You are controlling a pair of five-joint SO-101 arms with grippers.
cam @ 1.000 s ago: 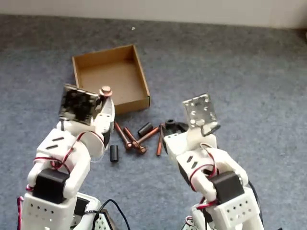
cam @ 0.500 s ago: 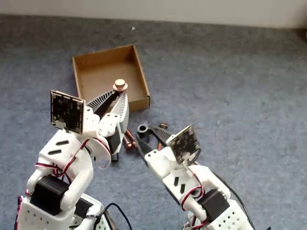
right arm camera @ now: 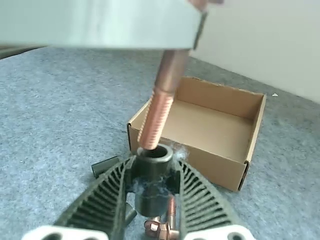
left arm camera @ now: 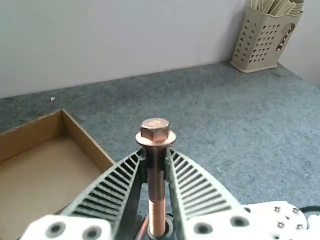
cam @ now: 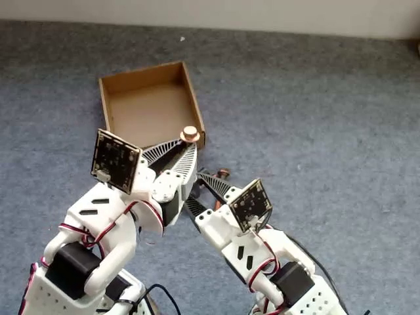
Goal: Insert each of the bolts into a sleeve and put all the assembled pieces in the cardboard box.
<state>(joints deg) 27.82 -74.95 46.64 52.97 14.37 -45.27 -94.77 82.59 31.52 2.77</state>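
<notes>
I am looking down on a grey carpeted surface (cam: 328,98) that is running back to a pale wall (left arm camera: 125,40). A beige perforated plastic holder full of flat sticks (left arm camera: 267,37) is standing against that wall.

An open, shallow brown cardboard box (cam: 141,71) is lying toward the far edge of the surface, left of the middle, and it is showing only its bare floor.

The left jaws are pinching a long copper-coloured hex-head bolt (left arm camera: 157,131) around its smooth shank. The flanged head is pointing up, clear of the fingertips. From above, that head (cam: 190,134) is hanging over the box's near right corner.

The right jaws are gripping a short black cylindrical sleeve (right arm camera: 150,197) by its sides. It is standing upright with its open bore facing up.

The bolt is leaning slightly, and its threaded end is sitting right at the mouth of the sleeve. I cannot tell whether it is inside the bore yet.

Below the held sleeve, more loose copper bolts (right arm camera: 160,227) are lying on the surface. A spare black sleeve (right arm camera: 105,166) is lying on its side near them, just in front of the box's near wall.
</notes>
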